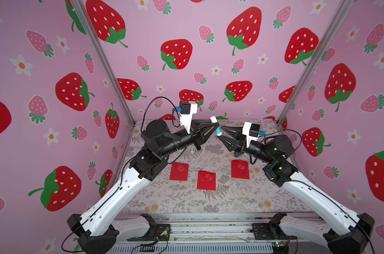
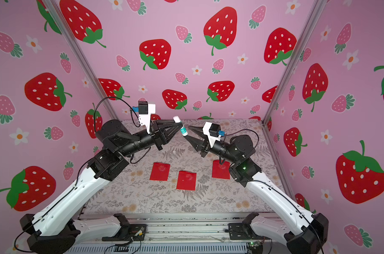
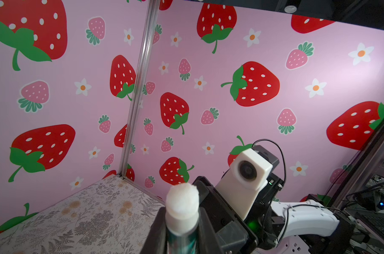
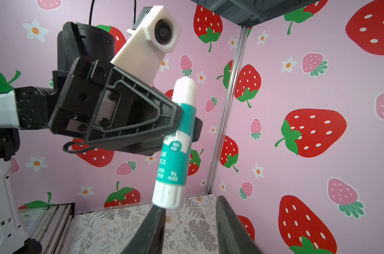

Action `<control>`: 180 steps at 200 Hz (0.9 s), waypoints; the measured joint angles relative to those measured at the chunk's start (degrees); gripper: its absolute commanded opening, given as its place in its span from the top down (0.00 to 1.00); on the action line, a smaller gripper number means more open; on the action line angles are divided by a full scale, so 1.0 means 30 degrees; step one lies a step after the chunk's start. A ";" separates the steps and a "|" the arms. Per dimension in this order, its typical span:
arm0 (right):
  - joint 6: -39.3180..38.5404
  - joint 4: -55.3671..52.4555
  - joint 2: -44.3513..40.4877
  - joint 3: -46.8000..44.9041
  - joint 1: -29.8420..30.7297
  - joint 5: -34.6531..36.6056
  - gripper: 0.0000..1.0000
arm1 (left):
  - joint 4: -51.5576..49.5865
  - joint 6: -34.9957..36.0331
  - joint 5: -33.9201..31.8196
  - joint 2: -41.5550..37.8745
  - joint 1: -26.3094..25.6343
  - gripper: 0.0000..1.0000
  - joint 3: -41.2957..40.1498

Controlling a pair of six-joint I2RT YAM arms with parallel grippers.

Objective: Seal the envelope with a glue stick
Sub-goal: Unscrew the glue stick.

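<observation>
While left tool (image 1: 217, 127) clamps glue stick (image 4: 175, 140) w/ teal label (image 4: 171, 167) reading "9g", right tool (image 1: 222, 132) gapes empty nr its base.

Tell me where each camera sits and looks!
Top views: high up front, looking down at the table, three red envelopes, left arm, right arm.
Left wrist: on the left arm, looking along the left gripper pinching the glue stick, toward the right arm's camera.
Right wrist: on the right arm, looking past the open right gripper at the left gripper.
Shared: wrist views face each other; all show the glue stick.
</observation>
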 measured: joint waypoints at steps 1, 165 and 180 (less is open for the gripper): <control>0.0000 0.0000 0.0000 0.0007 -0.0007 0.0000 0.60 | 0.0000 0.0000 0.0000 -0.0007 0.0000 1.00 0.0000; 0.0780 0.0576 0.0197 0.0153 0.0007 -0.0692 0.71 | 0.0058 -0.0007 -0.0386 -0.0022 0.0000 1.00 0.0000; 0.0925 0.0619 0.0350 0.0342 0.0007 -0.0685 0.72 | 0.0087 -0.0007 -0.0393 -0.0022 0.0000 1.00 0.0000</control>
